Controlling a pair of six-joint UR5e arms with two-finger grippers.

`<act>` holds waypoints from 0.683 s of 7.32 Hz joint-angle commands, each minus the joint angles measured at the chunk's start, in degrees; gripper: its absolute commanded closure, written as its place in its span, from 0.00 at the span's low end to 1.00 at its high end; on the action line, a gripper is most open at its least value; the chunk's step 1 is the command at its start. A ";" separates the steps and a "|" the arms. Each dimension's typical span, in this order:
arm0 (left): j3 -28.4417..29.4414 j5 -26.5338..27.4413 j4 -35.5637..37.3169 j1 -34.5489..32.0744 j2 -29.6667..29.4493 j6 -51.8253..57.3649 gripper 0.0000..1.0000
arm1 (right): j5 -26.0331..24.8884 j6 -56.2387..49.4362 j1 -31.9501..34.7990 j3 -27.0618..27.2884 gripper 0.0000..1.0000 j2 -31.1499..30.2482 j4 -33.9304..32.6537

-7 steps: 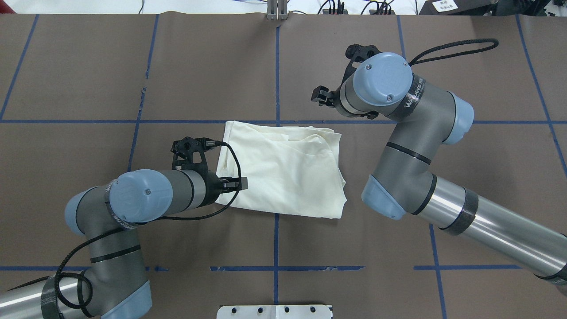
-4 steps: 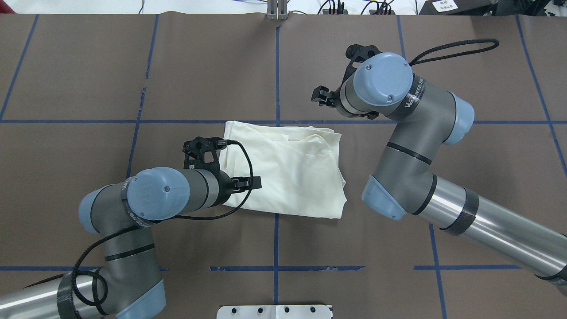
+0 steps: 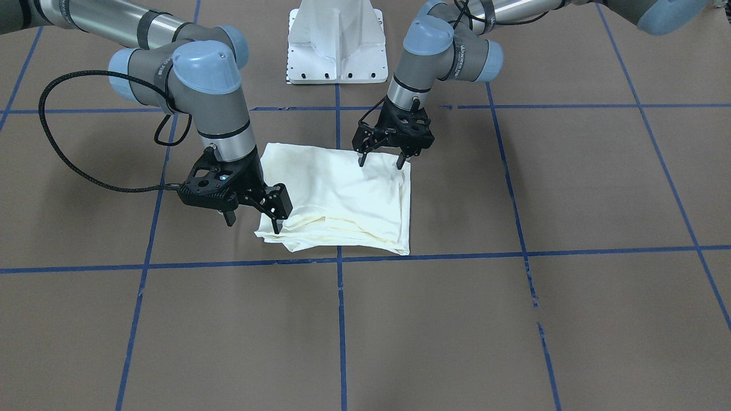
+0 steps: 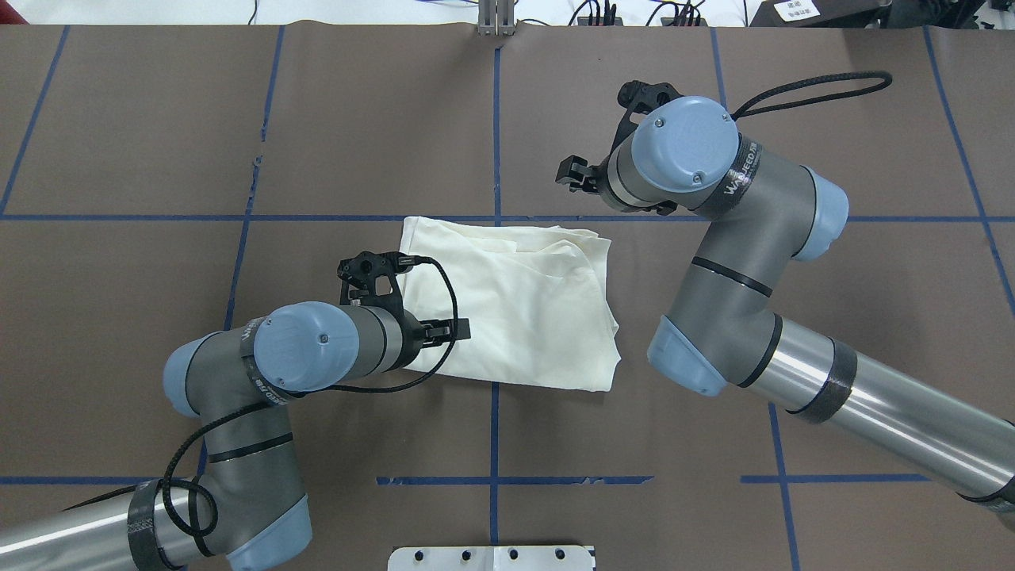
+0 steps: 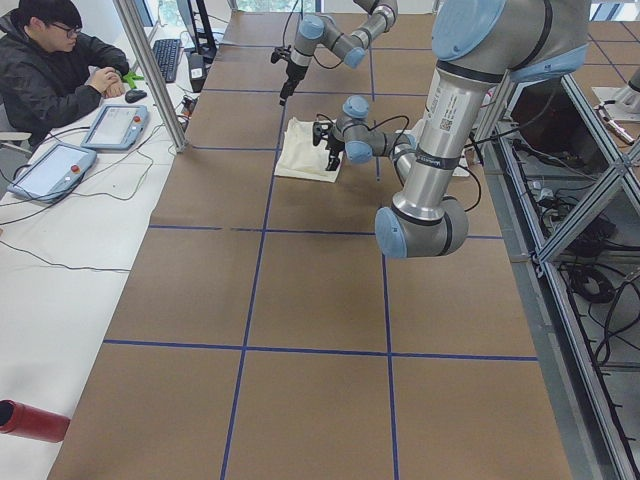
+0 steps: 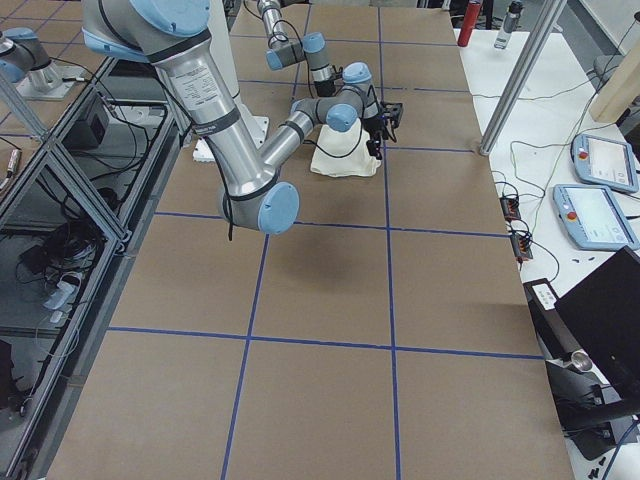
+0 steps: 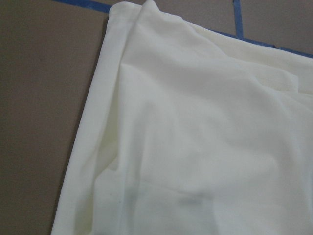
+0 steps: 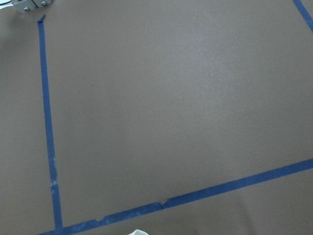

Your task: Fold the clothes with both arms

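Shirt (image 4: pixel 515 309) is lying compactly folded mid surface (image 4: pixel 158 119) | left tool (image 3: pixel 381 165) and right tool (image 3: pixel 253 225) are hovering, fingers apart, empty | folding is seemingly nearing completion

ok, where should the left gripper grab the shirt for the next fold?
Probably the left edge of the shirt, near the corner closest to the robot. It lies straight and flat on the table, so come in low from the robot's left, jaws open, one sliding under. The far edge shows loose stacked layers, easier to half-catch. The left gripper hovers by that corner.
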 commanded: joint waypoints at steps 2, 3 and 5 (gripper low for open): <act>0.51 0.09 0.10 2.92 0.41 0.10 0.00 | 0.00 0.00 -0.13 0.03 0.00 -0.31 0.07; 0.43 0.09 0.18 3.10 0.49 0.10 0.00 | 0.00 -0.09 -0.13 0.11 0.00 -0.48 0.07; -1.23 -0.09 0.36 3.01 0.50 0.54 0.00 | 0.09 -0.18 -0.13 0.20 0.00 -0.57 0.07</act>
